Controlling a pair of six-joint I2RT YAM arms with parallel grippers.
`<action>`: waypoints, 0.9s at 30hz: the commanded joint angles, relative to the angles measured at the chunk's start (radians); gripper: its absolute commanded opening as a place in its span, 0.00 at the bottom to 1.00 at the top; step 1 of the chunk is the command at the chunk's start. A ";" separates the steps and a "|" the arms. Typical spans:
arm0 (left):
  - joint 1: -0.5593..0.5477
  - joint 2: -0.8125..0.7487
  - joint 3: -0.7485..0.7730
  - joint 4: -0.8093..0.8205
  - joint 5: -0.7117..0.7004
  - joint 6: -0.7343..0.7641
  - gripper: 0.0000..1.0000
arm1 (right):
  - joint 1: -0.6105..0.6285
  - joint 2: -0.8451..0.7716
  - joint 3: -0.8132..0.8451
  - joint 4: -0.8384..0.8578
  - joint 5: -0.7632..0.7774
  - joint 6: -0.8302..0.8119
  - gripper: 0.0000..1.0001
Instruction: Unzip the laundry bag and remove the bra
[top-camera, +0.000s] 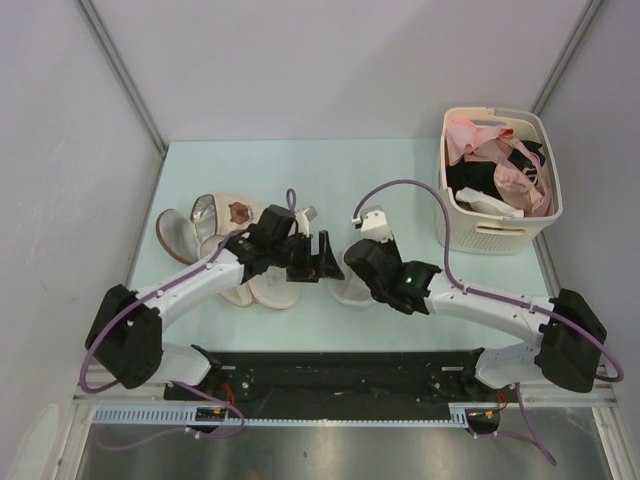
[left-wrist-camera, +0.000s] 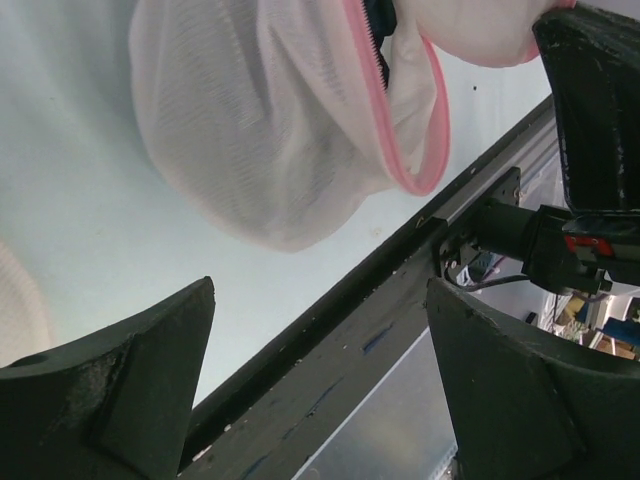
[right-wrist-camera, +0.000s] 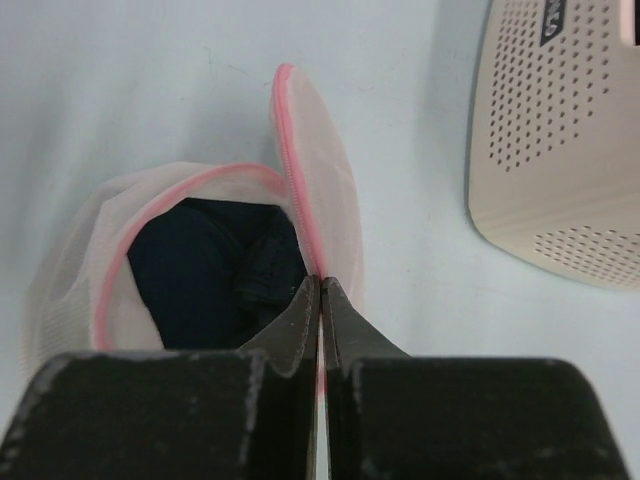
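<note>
Right gripper (right-wrist-camera: 320, 288) – jaws fully closed, pinching the pink zip rim (right-wrist-camera: 292, 160) of the laundry bag (right-wrist-camera: 75, 260) at the near side of its mouth. The rim strip runs up and away from the fingertips, and a flap of white mesh stands upright beside it.

The bag is unzipped and its mouth gapes. The navy bra (right-wrist-camera: 190, 270) sits inside, dark against the mesh and wholly within the pink rim. None of it lies outside the bag.

In the top view the bag lies on the pale green table (top-camera: 250, 170), near the middle and toward the near edge. It is directly under the right gripper's head, with only a patch of mesh showing below the arm.

Left gripper (left-wrist-camera: 320, 295) – jaws spread wide with nothing between them. It sits just to the left of the bag. From its wrist camera the mesh body and pink rim lie ahead of the fingertips, apart from them. The black front rail (left-wrist-camera: 380, 290) of the table crosses below.

The cream perforated object (right-wrist-camera: 550, 140) in the right wrist view is the slotted basket. Cream and tan padded pieces (top-camera: 268, 290) lie under and to the left of the left arm.

The cream slotted basket (top-camera: 500, 235) stands at the far right of the table, well apart from the bag. It holds pale pink bras (top-camera: 520, 180) and a black garment (top-camera: 470, 178).
</note>
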 joint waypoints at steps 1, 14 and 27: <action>-0.051 0.068 0.122 0.041 -0.027 -0.031 0.91 | -0.062 -0.095 -0.023 -0.003 -0.014 0.040 0.00; -0.130 0.297 0.306 -0.022 -0.251 -0.111 0.71 | -0.087 -0.221 -0.095 -0.034 -0.068 0.110 0.00; -0.129 0.055 0.329 -0.095 -0.447 -0.051 0.00 | -0.236 -0.560 -0.182 -0.124 -0.317 0.321 0.00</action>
